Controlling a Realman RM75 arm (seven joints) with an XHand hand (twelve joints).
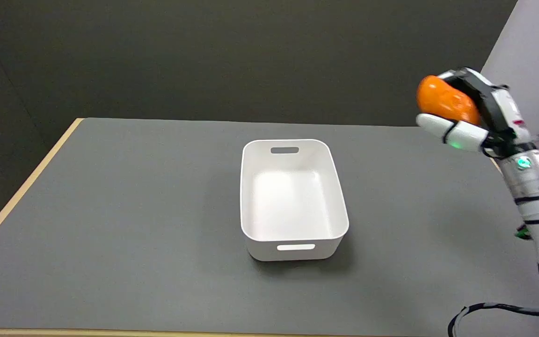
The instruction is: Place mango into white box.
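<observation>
Orange oval mango [445, 103] gripped in the black-and-white right hand [473, 114], raised above the table's far right edge, white rectangular plastic box [294, 234] with handle slots, mid grey table [110, 210], well apart to the left

A robotics lab: a grey-topped test table [110, 234] set against plain dark backdrop walls [204, 56], a cable [484, 309] trailing across its near corner.

The right hand [477, 117] is white with black framing and a green light; its silver wrist has black bands and a green lamp.
</observation>
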